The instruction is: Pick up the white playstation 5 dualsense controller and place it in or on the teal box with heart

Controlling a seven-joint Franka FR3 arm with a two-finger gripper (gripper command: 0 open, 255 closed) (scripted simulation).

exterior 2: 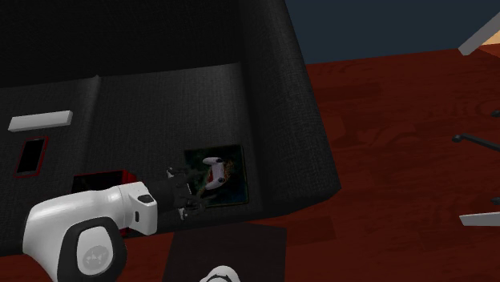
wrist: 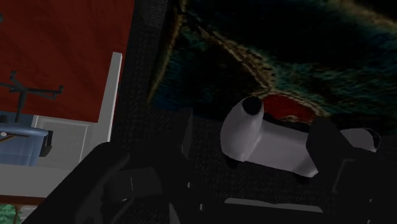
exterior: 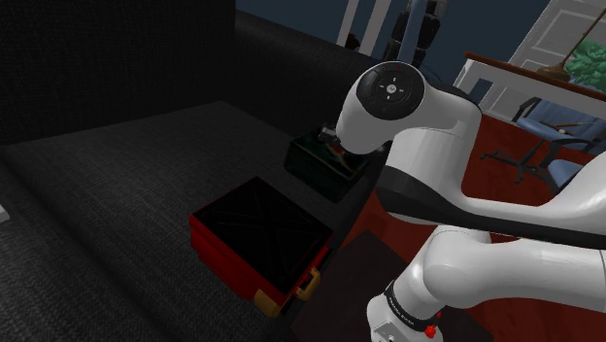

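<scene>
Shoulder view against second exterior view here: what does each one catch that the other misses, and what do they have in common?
Shoulder view, not the second exterior: the yellow latches on the open red case and a green plant in the background.

Second exterior view, not the shoulder: a plain look at the white controller over the teal box, and a red-rimmed dark panel further along.

Both: the white arm, the teal box, the red case, the dark surface they sit on, and the red-brown floor.
</scene>
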